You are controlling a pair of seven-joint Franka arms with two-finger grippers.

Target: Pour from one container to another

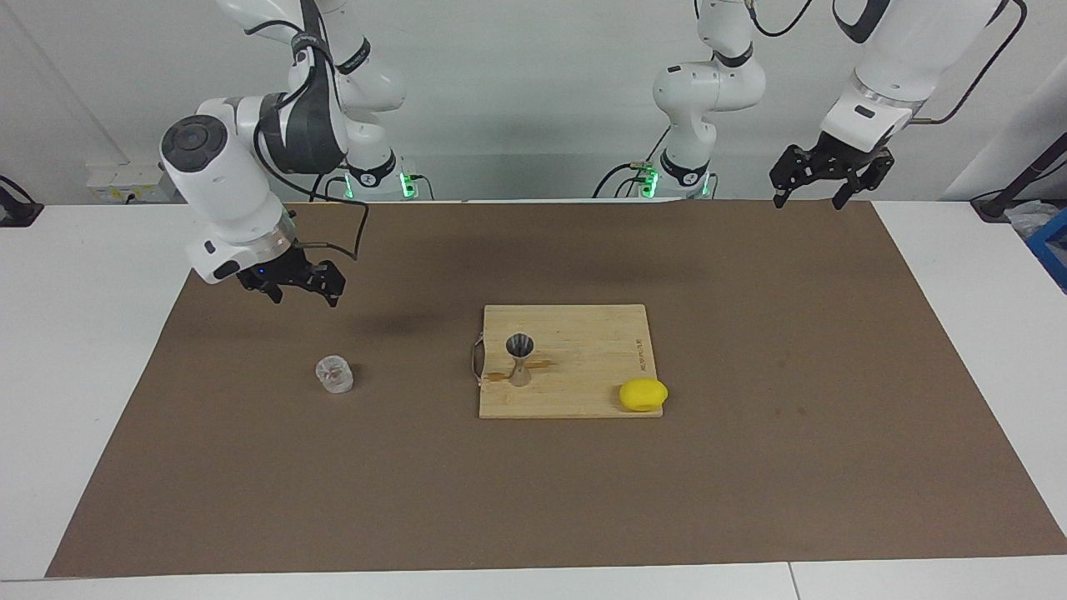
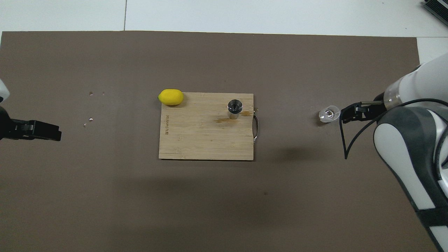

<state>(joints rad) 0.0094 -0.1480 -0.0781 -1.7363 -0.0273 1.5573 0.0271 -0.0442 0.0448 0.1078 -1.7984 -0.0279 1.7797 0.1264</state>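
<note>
The clear glass cup (image 1: 334,374) (image 2: 329,114) sits on the brown mat toward the right arm's end, apart from the board. The steel jigger (image 1: 520,358) (image 2: 235,109) stands upright on the wooden cutting board (image 1: 583,367) (image 2: 203,140). My right gripper (image 1: 304,298) (image 2: 344,113) is open and empty, raised over the mat just short of the cup, not touching it. My left gripper (image 1: 807,202) (image 2: 56,131) is open and empty, waiting high over the mat's edge at the left arm's end.
A yellow lemon (image 1: 643,394) (image 2: 170,97) lies at the board's corner farthest from the robots, toward the left arm's end. The board has a metal handle (image 1: 476,358) on the side facing the cup. A few small drops of liquid lie on the mat (image 1: 750,467).
</note>
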